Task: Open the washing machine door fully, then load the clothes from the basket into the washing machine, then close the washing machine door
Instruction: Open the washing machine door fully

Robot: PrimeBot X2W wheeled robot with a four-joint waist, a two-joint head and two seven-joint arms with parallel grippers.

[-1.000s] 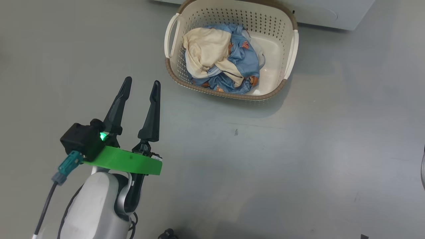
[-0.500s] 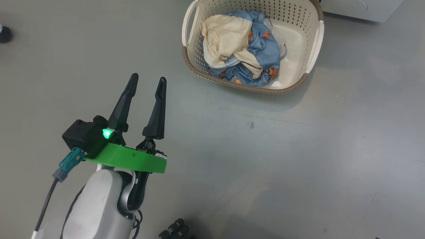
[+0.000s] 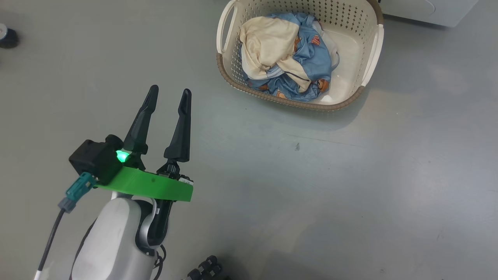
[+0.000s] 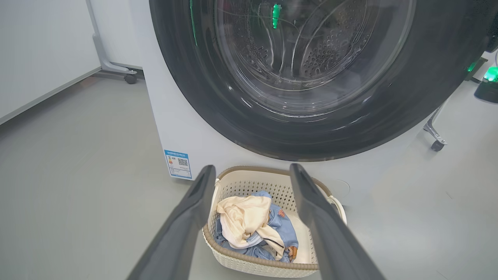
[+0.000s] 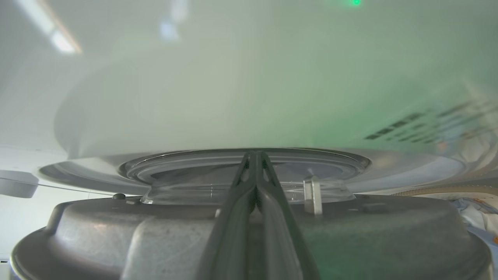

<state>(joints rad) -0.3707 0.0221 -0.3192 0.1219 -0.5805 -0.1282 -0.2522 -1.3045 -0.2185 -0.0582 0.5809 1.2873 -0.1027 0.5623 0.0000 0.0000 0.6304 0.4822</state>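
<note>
grey floor (image 3: pixel 311 194) — basket (image 3: pixel 295 102) of clothes (image 3: pixel 280 58) ahead and right of the empty, wide-spread left claw (image 3: pixel 170 90) — right claw (image 5: pixel 255 155) closed tight

Basket (image 3: pixel 229 72): cream perforated plastic, smooth; brown woven-look rim. Clothes (image 3: pixel 284 62): soft creased cloth. Washing machine door (image 4: pixel 218 101): glossy black rim, clear glass centre; perforated steel drum (image 4: pixel 323 58) is seen thru it. Floor (image 3: pixel 350 175): smooth grey, semi-matt. Left gripper (image 3: pixel 169 90): fingers (image 3: pixel 179 132) are noted as matt dark plastic.
</note>
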